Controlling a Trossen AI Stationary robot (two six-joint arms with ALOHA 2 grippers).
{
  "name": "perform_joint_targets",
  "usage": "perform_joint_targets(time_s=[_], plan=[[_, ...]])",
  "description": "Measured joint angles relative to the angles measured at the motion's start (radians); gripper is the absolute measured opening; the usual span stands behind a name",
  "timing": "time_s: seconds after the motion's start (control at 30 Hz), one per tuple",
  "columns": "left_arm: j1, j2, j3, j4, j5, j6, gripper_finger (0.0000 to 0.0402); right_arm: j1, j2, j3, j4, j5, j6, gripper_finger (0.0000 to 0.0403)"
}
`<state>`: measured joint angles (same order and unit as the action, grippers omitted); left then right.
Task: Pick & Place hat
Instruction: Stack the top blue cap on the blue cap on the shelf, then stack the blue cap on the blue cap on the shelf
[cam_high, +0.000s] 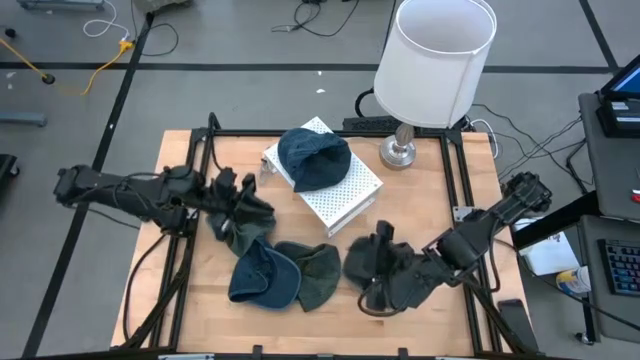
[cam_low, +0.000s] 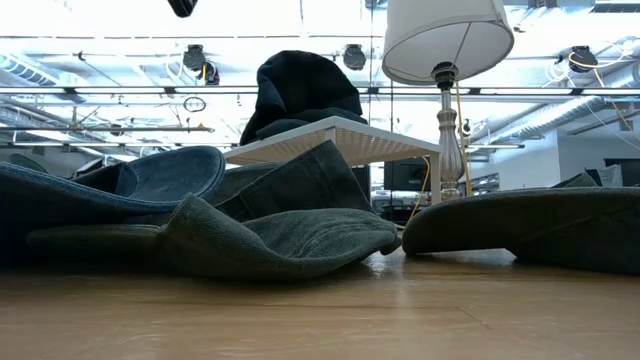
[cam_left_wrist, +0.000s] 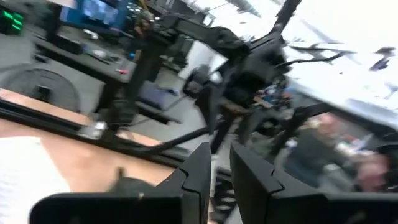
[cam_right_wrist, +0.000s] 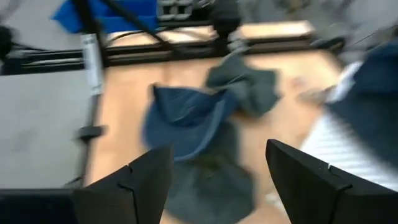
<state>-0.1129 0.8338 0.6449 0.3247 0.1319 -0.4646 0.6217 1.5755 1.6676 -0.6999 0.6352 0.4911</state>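
We find the left claw (cam_high: 243, 205) clenched, its two dark fingers (cam_left_wrist: 194, 180) nearly touching with only a thin slit between them; it sits over a crumpled grey-green hat (cam_high: 240, 228) at the left-middle of the wooden counter (cam_high: 190, 318), but we cannot tell whether cloth is pinched. The right claw (cam_high: 372, 258) is partly open, well above a dark hat (cam_high: 405, 285) near the front right. The left arm reaches in level from the left edge; the right arm slants down from the right rear. A soft navy hat (cam_high: 314, 158) rests on a white perforated block (cam_high: 338, 192). A blue cap (cam_high: 262, 275) and an olive cap (cam_high: 318, 274) lie touching at front centre. A white-shaded lamp (cam_high: 432, 60) stands behind.
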Motion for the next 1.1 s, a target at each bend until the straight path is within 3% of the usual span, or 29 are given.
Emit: perform_joint_targets(time_s=[0.2,0.33,0.5,0.67,0.77,0.93,1.1], plan=[[-0.156,0.092,0.0,0.178,-0.062,-0.197,0.0111,0.035,0.0,-0.015,0.022,-0.137,0.024,0.0251],[-0.235,0.168,0.0,0.199,-0.071,-0.372,0.0165,0.067,0.003,-0.061,0.065,-0.143,0.023,0.0251],[-0.326,0.262,0.0,0.204,-0.092,-0.735,0.0203,0.091,0.001,-0.133,0.17,-0.213,0.037,0.0251],[-0.446,0.34,0.0,0.213,-0.168,-1.062,0.0207,0.101,0.001,-0.197,0.275,-0.221,0.046,0.0251],[-0.529,0.38,0.001,0.23,-0.297,-1.192,0.02,0.101,0.002,-0.234,0.324,-0.222,0.047,0.0251],[-0.686,0.472,0.008,0.298,-0.651,-1.319,0.0183,0.1,0.002,-0.285,0.448,-0.221,0.051,0.0251],[-0.804,0.6,0.112,0.308,-0.965,-1.354,0.0173,0.1,0.002,-0.311,0.54,-0.222,0.084,0.0251]])
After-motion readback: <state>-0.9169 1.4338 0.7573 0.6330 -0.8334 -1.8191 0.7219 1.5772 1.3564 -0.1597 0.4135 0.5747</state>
